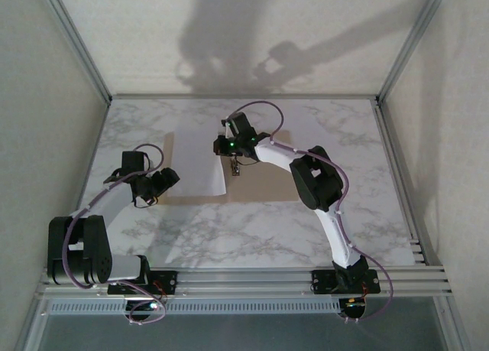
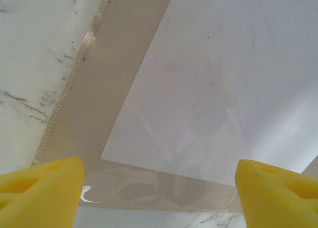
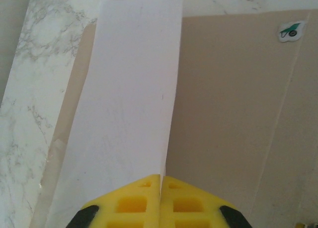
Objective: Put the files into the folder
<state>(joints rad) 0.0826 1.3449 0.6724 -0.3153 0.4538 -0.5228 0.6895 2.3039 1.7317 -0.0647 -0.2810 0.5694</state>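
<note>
The right pincer (image 3: 161,188), clamped on one edge of the thin white files (image 3: 129,104), holds them over the open tan folder (image 3: 233,114) on the marble desk (image 3: 30,114), while the left pincer (image 2: 159,188) gapes wide above a corner; the sheets look light, limp and slippery, best pinched at an edge.

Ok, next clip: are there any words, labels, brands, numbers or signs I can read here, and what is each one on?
No words, brands or numbers can be read.
One sign: the sticker on the folder carries a small green picture, something like a wheelbarrow; it is too small to tell whether it has lettering.
The paper sheet is blank, with only faint specks.
</note>
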